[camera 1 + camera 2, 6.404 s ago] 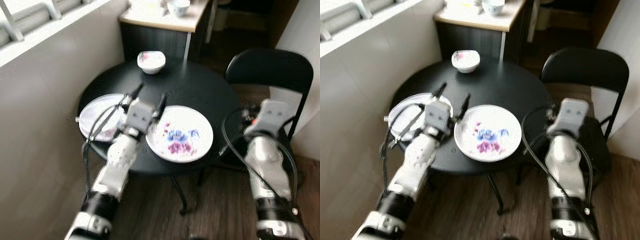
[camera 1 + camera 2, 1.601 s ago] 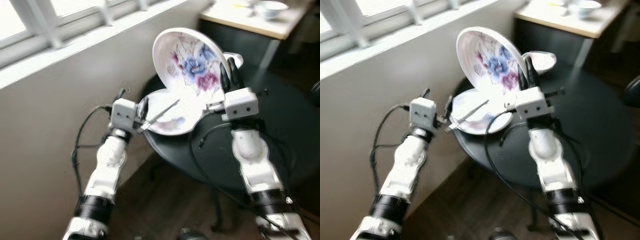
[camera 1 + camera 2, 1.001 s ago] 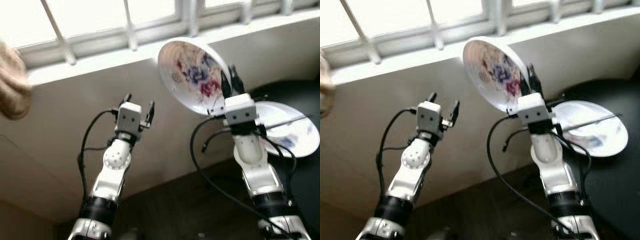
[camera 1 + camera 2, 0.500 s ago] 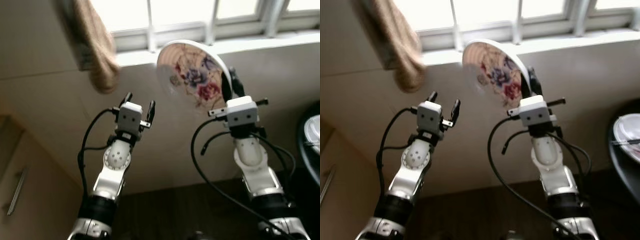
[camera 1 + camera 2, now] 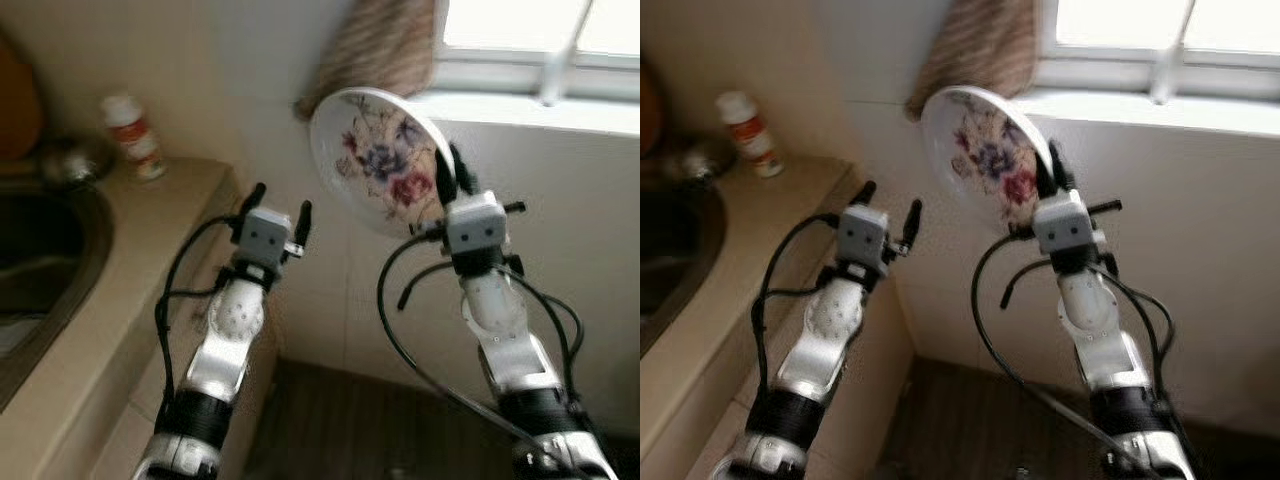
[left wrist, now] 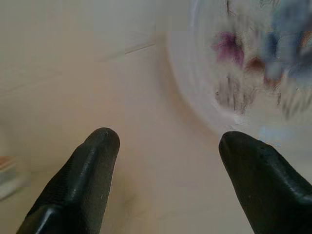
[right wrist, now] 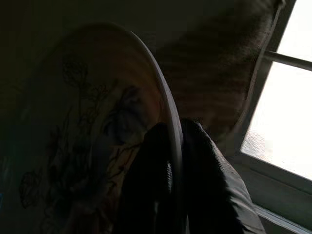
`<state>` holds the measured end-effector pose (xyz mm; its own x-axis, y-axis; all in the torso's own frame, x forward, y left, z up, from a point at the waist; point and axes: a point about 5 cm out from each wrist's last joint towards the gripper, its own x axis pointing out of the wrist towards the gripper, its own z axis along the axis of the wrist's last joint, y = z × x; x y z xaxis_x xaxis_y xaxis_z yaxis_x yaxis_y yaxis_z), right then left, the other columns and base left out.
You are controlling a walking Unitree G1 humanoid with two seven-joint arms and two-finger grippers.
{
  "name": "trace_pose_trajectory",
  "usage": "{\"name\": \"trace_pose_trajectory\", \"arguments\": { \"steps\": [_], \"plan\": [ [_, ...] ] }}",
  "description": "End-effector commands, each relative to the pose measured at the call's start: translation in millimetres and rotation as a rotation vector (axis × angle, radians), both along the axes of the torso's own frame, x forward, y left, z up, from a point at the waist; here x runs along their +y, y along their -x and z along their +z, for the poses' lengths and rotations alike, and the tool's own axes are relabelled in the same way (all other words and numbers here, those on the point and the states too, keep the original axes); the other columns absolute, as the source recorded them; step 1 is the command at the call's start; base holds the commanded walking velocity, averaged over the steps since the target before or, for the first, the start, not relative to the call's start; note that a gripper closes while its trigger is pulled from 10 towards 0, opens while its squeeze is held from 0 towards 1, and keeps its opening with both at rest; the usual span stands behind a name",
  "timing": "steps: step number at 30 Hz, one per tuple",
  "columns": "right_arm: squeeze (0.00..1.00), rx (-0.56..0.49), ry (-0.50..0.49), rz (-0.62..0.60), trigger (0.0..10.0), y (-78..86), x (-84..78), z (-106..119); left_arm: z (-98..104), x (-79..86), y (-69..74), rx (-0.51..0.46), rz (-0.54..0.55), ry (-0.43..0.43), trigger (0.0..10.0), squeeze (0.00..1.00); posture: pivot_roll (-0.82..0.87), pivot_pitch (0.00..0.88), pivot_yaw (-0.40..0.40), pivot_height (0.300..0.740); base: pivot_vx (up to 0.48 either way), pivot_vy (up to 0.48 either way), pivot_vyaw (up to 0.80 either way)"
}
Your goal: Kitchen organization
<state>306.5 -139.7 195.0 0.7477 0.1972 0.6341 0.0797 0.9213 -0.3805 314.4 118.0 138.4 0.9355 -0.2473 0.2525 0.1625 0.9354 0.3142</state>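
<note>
The right gripper (image 5: 448, 172) is pinching the rim of the round white flowered plate (image 5: 375, 160), holding it up beside the beige worktop (image 5: 100, 290). The left gripper (image 5: 277, 205) is hanging wide, holding nothing. The plate isn't put down anywhere yet.

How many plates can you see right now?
1. The floral plate is held upright by its rim in the right gripper, raised in front of the wall below the window. Others may sit outside the camera's view.

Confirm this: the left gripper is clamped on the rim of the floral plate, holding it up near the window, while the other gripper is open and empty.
Wrong arm. The right gripper clamps the floral plate by its rim, as the right wrist view shows close up. The left gripper is the open, empty one. The rest stands.
</note>
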Motion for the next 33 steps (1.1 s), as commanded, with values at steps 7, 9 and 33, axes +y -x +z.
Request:
{"name": "trace_pose_trajectory", "arguments": {
  "steps": [7, 9, 33],
  "plan": [
    [0.0, -0.06, -0.009, -0.004, 0.0, 2.4, -3.3, 12.0, 1.2, -5.4, 0.2, -0.007, -0.005, 0.004, 10.0, 0.0, -0.1, 0.0, 0.003, 0.74, 0.0, -0.48, 0.8],
    [0.0, -0.063, -0.013, -0.005, 0.0, 2.1, -3.4, 13.2, 1.3, -5.2, 0.2, -0.008, -0.004, 0.005, 10.0, 0.0, -0.1, 0.0, 0.002, 0.74, 0.0, -0.396, 0.8],
    [0.0, -0.047, -0.057, -0.009, 0.0, -0.8, -6.8, 14.8, 2.5, -5.4, 0.8, -0.014, -0.019, 0.036, 10.0, 0.0, -0.1, 0.0, 0.003, 0.74, 0.0, 0.127, 0.8]
  ]
}}
